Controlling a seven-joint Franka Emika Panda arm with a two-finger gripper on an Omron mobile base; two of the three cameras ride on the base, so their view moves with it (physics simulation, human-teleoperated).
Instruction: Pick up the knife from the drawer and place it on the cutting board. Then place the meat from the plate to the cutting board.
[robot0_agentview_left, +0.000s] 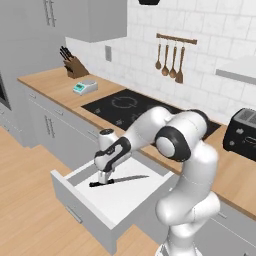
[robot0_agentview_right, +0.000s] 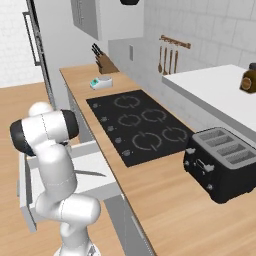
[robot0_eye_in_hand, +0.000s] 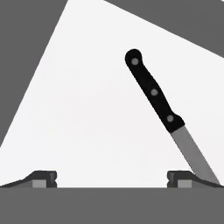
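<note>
I am reaching down into the open drawer (robot0_agentview_left: 112, 212), which is standing pulled out below the table (robot0_agentview_left: 50, 82). My gripper (robot0_agentview_left: 103, 181) is hanging just over the drawer's white floor with its jaws spread wide and nothing between them. In the hand view my two fingertips (robot0_eye_in_hand: 43, 178) are standing far apart at the bottom edge.

The knife (robot0_agentview_left: 117, 180) is lying flat on the drawer floor, right beside my gripper. In the left base view its black handle is pointing toward the drawer's front left and passing under my gripper, while the silver-grey blade is running away to the right. In the hand view the knife (robot0_eye_in_hand: 164, 111) is lying slanted, off toward one fingertip: the handle is stretching up and away, and the blade is running down past the outer side of that fingertip. I cannot tell whether blade and fingertip are touching. In the right base view the blade (robot0_agentview_right: 90, 173) is showing beside my arm.

Beyond the drawer, a black cooktop (robot0_agentview_left: 125, 107) is sitting in the wooden table. Farther right a black toaster (robot0_agentview_left: 243, 132) is standing, and at the far left end a knife block (robot0_agentview_left: 74, 65) is holding dark-handled knives. Wooden utensils (robot0_agentview_left: 170, 62) are hanging on the tiled wall.
</note>
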